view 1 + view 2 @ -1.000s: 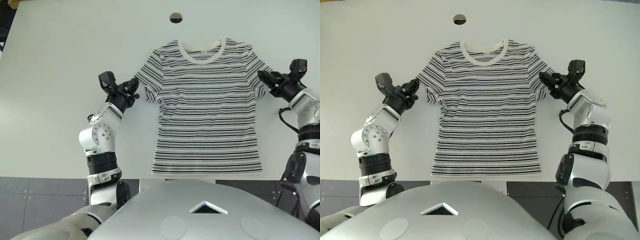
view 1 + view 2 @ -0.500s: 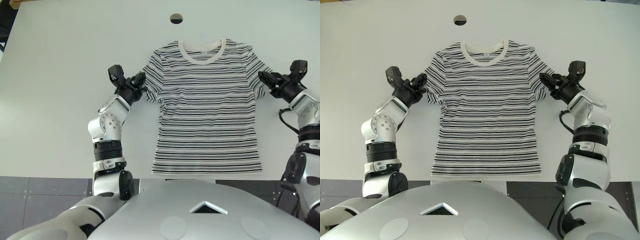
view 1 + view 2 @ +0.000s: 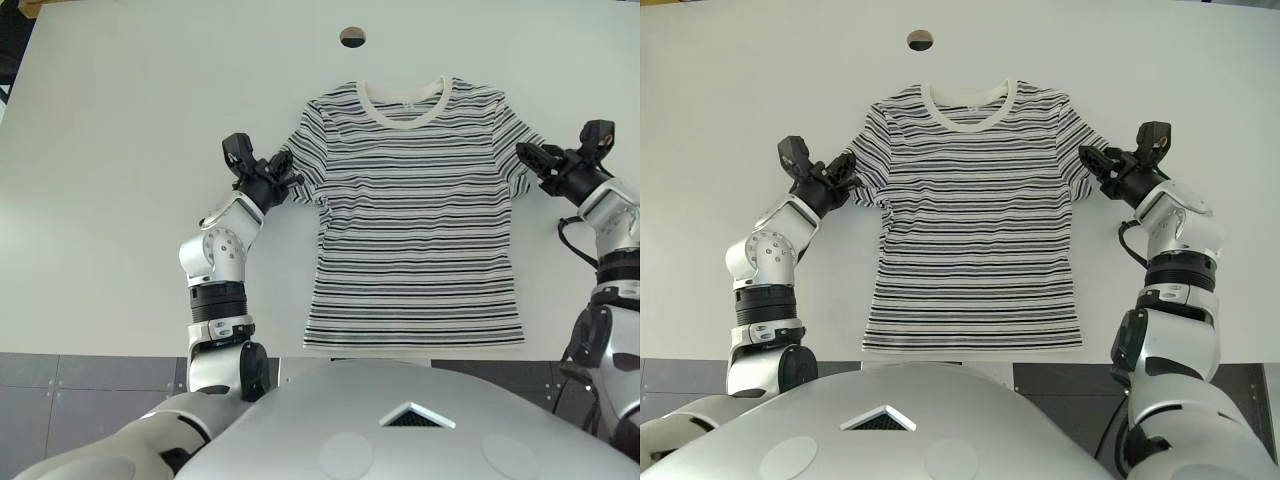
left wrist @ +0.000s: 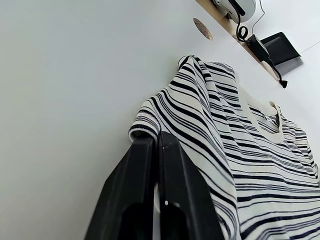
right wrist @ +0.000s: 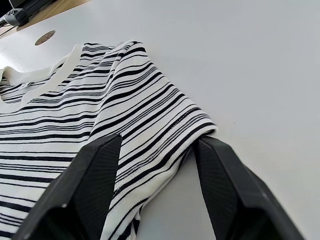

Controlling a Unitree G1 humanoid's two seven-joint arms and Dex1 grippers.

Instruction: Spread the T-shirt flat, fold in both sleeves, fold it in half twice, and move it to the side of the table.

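The white table point(image 3: 120, 200) carries the striped T-shirt point(image 3: 415, 220), which lies spread flat and face up. Its pale collar point(image 3: 405, 100) points away from the robot, its hem runs along the near edge, and both short sleeves lie out to the sides, unfolded.

On the shirt's left, the left arm comes up from the near edge, and the left gripper point(image 3: 287, 172) sits at the outer edge of the left sleeve point(image 3: 305, 150). In the left wrist view its two fingers point(image 4: 142, 165) are pressed nearly together with the sleeve's hem caught at their tips. The cloth there rises slightly off the table.

On the shirt's right, the right gripper point(image 3: 522, 163) rests at the end of the right sleeve point(image 5: 165, 130). Its fingers point(image 5: 100, 170) are spread wide, one to each side of the sleeve's end, and have hold of nothing.

Beyond the collar, a little toward the left sleeve's side, is a small round hole point(image 3: 352, 37) in the tabletop. Farther past it, off the table's far edge, lie a dark cable point(image 4: 260, 47) and a black block point(image 4: 282, 46), well apart from the shirt.
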